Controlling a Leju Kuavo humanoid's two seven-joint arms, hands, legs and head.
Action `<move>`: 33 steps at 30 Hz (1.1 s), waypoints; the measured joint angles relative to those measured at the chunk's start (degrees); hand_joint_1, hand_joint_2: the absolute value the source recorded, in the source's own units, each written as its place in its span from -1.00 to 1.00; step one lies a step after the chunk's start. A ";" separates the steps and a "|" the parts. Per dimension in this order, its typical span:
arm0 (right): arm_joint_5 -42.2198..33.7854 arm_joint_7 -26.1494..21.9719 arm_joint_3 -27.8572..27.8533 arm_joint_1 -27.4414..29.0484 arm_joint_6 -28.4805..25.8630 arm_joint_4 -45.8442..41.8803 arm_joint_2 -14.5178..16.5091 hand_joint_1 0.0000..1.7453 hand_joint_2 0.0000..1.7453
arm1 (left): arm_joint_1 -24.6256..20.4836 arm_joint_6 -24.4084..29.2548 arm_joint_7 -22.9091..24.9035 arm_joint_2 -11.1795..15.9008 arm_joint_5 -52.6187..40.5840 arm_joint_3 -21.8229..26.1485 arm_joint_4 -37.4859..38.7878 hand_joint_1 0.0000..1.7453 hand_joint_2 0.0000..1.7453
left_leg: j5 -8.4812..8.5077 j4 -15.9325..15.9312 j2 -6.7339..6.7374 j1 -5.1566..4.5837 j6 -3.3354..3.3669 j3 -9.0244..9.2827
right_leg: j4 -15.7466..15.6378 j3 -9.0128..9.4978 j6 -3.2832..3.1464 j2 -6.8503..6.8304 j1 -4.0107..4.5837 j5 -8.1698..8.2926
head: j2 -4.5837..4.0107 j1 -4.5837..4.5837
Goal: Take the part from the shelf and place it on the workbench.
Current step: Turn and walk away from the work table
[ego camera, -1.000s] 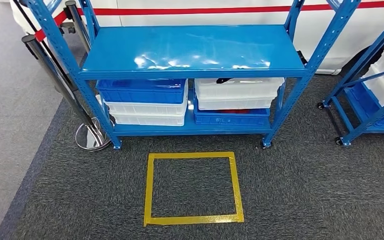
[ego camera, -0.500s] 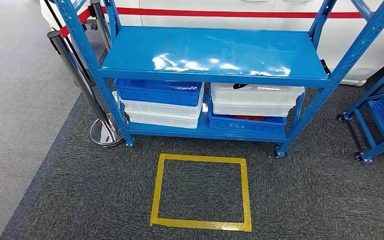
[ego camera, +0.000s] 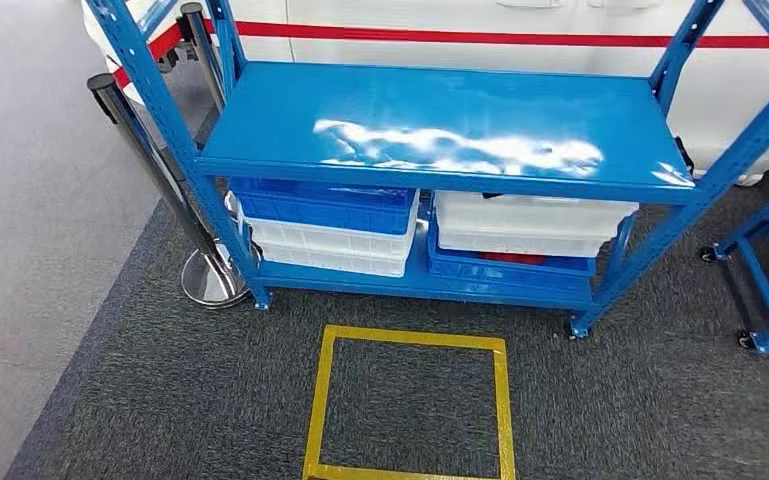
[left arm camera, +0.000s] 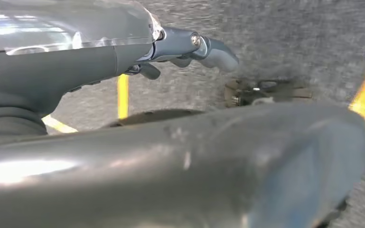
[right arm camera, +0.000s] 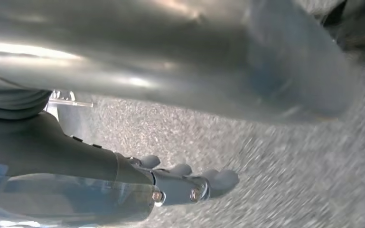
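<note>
In the head view a blue metal shelf (ego camera: 440, 130) stands ahead, its upper deck bare and glossy. On the lower deck the left stack is a blue bin (ego camera: 325, 205) on white bins (ego camera: 325, 248). The right stack is a white bin (ego camera: 530, 225) on a blue bin (ego camera: 505, 270). A sliver of something red (ego camera: 508, 257) shows between the right pair, and I cannot tell what it is. My left hand (left arm camera: 190, 47) hangs over the carpet with straight fingers, holding nothing. My right hand (right arm camera: 190, 183) hangs the same way, holding nothing.
A yellow tape square (ego camera: 410, 342) marks the dark carpet in front of the shelf. A chrome stanchion (ego camera: 210, 280) stands by the shelf's left leg. A second blue wheeled rack (ego camera: 765, 300) is at the right. A white vehicle with a red stripe (ego camera: 520, 38) stands behind.
The whole head picture has shifted: the shelf now looks nearer and sits lower and further right, and the tape square has slid toward the bottom edge. The camera moved, not the things.
</note>
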 joint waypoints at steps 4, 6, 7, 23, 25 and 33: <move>0.49 -0.15 0.28 -0.39 0.08 -0.03 0.08 -1.00 -1.00 | -0.12 0.07 0.54 0.11 0.01 0.01 0.00 -1.00 -1.00 | -1.08 -3.53 -0.30 0.57 0.99 4.25 | 12.03 -7.20 0.93 0.34 -0.25 3.59 | 0.00 0.25; 0.64 -0.15 0.34 -0.33 0.10 -0.02 0.09 -1.00 -1.00 | -0.12 0.03 0.88 0.13 0.01 0.00 0.00 -1.00 -1.00 | -1.98 -4.22 -0.52 0.61 1.19 6.11 | 16.12 -11.90 1.22 0.48 -0.31 -0.25 | 0.00 0.31; 0.68 -0.11 0.39 -0.30 0.11 -0.01 0.09 -1.00 -1.00 | -0.10 -0.02 1.06 0.13 0.01 0.01 0.00 -1.00 -1.00 | -2.58 -4.29 -0.69 0.64 1.15 6.95 | 16.40 -13.53 1.36 0.49 -0.34 -2.37 | 0.00 0.32; 0.96 -0.32 0.86 -0.24 -2.03 0.16 0.55 -1.00 -1.00 | -0.35 3.85 3.90 0.21 -1.07 -2.34 0.00 -1.00 1.00 | -7.97 -4.35 -0.92 0.76 0.00 11.99 | 2.17 -13.61 -0.90 0.76 0.19 9.61 | 0.00 0.27; 0.96 -0.43 0.86 -0.28 -2.14 0.15 0.61 -1.00 -0.50 | -0.36 4.06 3.94 0.22 -1.19 -2.90 0.00 -1.00 1.00 | -8.06 -4.56 -0.88 0.78 -0.21 12.17 | 2.17 -13.50 -1.00 0.74 0.21 9.47 | 0.00 0.27; 1.11 -1.31 0.86 -0.27 -1.97 0.17 0.65 -1.00 1.00 | -0.33 5.40 5.80 0.22 -1.97 -4.47 0.00 -1.00 1.00 | -8.16 -4.70 -0.82 0.91 -1.40 12.38 | 2.19 -13.23 -1.07 0.72 0.28 9.39 | 0.00 0.28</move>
